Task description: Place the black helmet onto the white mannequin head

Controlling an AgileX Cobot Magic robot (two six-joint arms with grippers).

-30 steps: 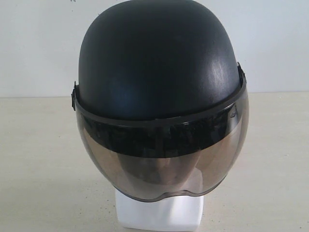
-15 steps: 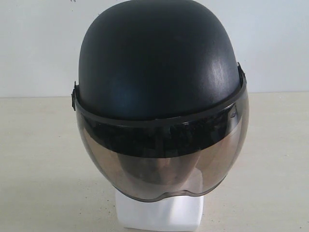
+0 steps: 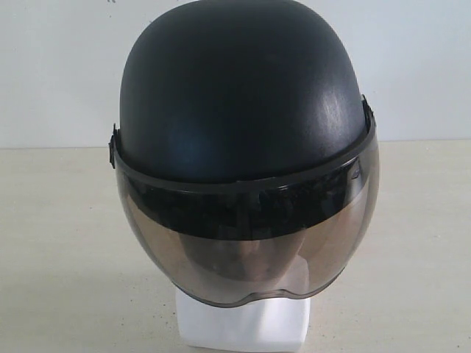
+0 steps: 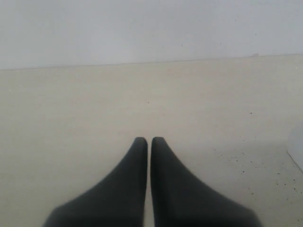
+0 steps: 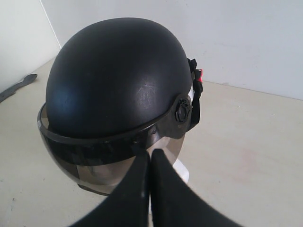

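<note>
Exterior: one black helmet point(image 3: 243, 95) seated on one white mannequin head point(image 3: 243, 327); neck base shows below one tinted visor point(image 3: 250, 243), on desk point(image 3: 59, 257).
Left wrist: left end effector point(image 4: 149, 140) pressed together, empty, over desk.
Right wrist: right end effector point(image 5: 150, 153) pressed together, empty, near visor.

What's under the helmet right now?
The white mannequin head: its neck base shows below the visor, a dim face shape through the tint. The black helmet hides the rest of it.

Pale beige tabletop point(image 3: 66, 250) against a plain white wall point(image 3: 59, 66).
</note>
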